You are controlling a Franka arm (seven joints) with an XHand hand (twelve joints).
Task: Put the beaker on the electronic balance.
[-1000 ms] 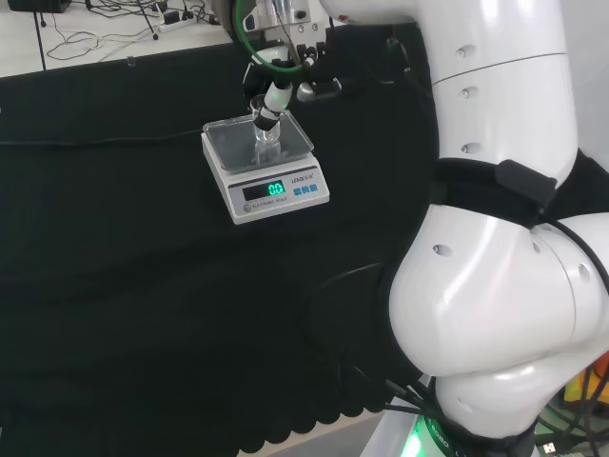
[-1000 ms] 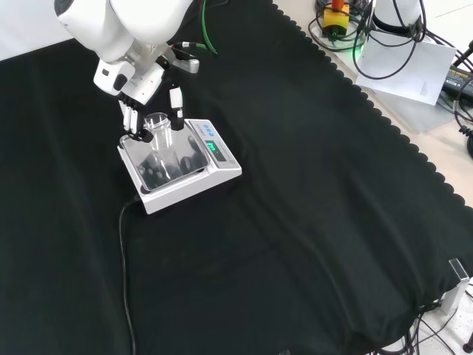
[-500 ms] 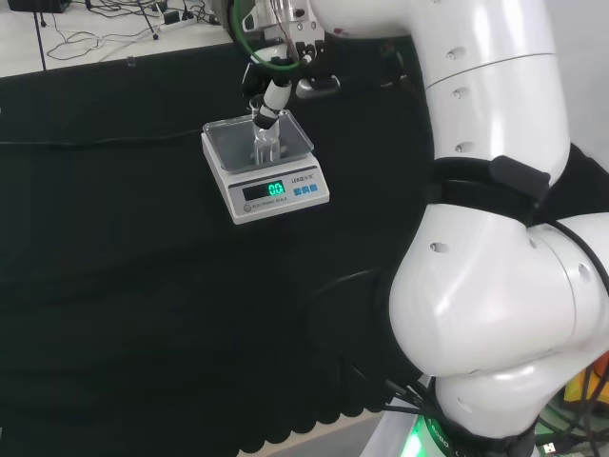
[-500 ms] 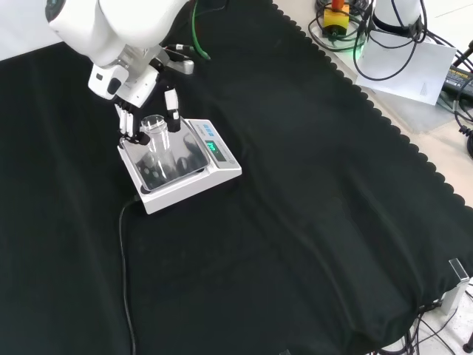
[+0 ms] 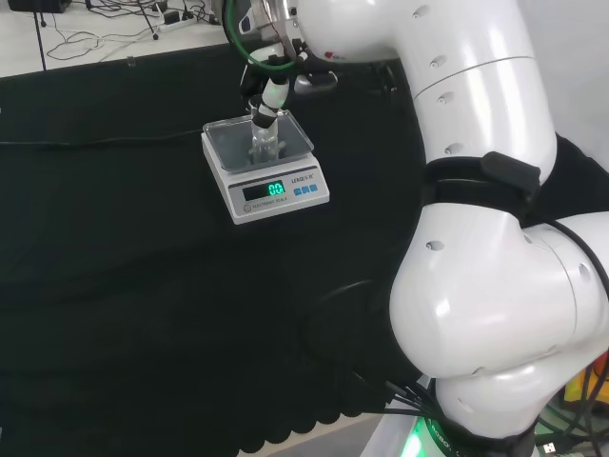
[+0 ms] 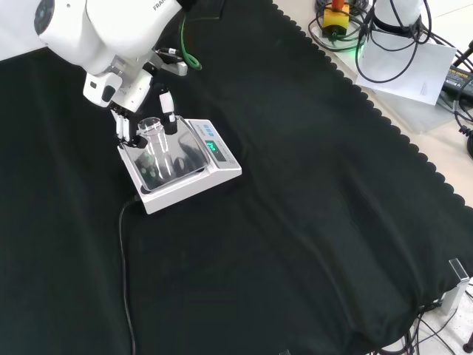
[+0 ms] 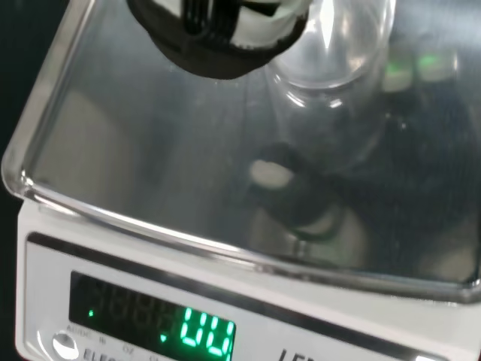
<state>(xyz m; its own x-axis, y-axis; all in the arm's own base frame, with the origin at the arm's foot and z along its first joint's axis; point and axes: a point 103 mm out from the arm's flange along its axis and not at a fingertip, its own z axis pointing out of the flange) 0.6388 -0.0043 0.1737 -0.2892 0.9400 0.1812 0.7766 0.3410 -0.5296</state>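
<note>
A clear beaker point(image 6: 154, 142) is held just above the steel pan of the white electronic balance point(image 6: 188, 185), toward the pan's far side in the front view. My hand point(image 6: 168, 118) comes down from above and is shut on the beaker's rim, with fingers point(image 6: 120, 127) on one side and the thumb on the other. In the head view the hand point(image 5: 270, 96) is over the beaker point(image 5: 264, 143) at the back of the balance point(image 5: 276, 195). Up close in the wrist view, a black and white fingertip point(image 7: 218, 34) is beside the beaker point(image 7: 331, 83) above the pan point(image 7: 135, 158); the display glows green.
The balance's black cable point(image 6: 124, 251) trails over the cloth toward the front view's lower edge. The arm's big white links point(image 5: 495, 286) stand at the right of the head view. Cables and gear point(image 6: 384, 44) lie beyond the cloth's scalloped edge.
The arm's upper links have swung left in both views. The hand and the beaker's top have shifted slightly left over the pan in the front view.
</note>
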